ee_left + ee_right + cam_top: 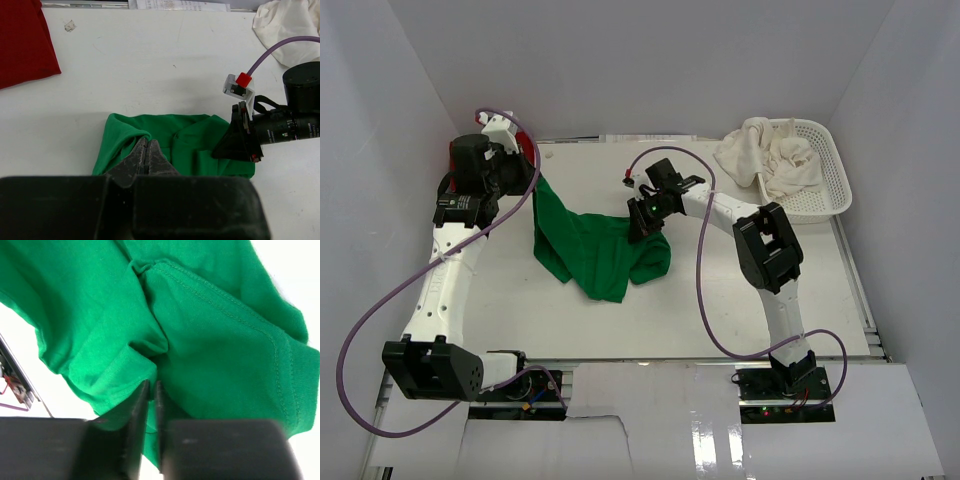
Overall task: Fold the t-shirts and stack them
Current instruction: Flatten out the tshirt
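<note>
Top external view: green t-shirt (595, 250) bunched on the counter (650, 330), left jaws and right jaws clamped on its cloth. Reckon it's the spreading step; next: pull apart, lay flat.

The green t-shirt (595, 250) is plain bright green, with matching stitching and no print. Left of it lies a solid red t-shirt (22, 42). Right of it, cream-white t-shirts (765, 155) fill a white mesh basket (835, 180), and purple cables (699, 280) loop nearby.
</note>
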### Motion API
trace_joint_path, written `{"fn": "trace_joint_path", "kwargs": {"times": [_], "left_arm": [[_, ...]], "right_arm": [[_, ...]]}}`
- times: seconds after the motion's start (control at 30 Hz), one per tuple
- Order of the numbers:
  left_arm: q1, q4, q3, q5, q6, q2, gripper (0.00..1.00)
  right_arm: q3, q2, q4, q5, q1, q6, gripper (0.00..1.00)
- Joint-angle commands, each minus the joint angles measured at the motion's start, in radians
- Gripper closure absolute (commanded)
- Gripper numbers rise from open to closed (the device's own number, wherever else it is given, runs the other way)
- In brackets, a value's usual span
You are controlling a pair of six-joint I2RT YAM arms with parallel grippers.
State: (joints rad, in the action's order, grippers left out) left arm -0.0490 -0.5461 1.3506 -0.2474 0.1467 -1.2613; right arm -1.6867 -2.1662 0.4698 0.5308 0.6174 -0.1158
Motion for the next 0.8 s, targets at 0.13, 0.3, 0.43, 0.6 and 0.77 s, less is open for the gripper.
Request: {"fn": "trace_joint_path", "kwargs": {"times": [0.13, 0.3, 0.43, 0.6, 0.77], "left_arm": [[0.003, 0.014, -0.011, -0.010, 0.001, 0.040, 1.00], [0.003, 0.018, -0.030, -0.009, 0.008, 0.048, 1.00], [0.003, 0.029, -0.051, -0.012, 0.020, 0.063, 1.00], [0.005, 0.058, -0.100, -0.033, 0.051, 0.103, 1.00], [0.003, 0.092, -0.126, -0.004, 0.073, 0.157, 1.00]], "right_arm": [[0.012, 0.051, -0.017, 0.024, -0.008, 0.004, 0.92], [0.062, 0.210, -0.008, 0.015, -0.039, -0.019, 0.92], [0.107, 0.334, 0.029, -0.006, -0.071, -0.028, 0.92], [0.143, 0.466, 0.075, -0.038, -0.123, -0.018, 0.92], [0.118, 0.528, 0.084, -0.040, -0.194, -0.031, 0.92]]}}
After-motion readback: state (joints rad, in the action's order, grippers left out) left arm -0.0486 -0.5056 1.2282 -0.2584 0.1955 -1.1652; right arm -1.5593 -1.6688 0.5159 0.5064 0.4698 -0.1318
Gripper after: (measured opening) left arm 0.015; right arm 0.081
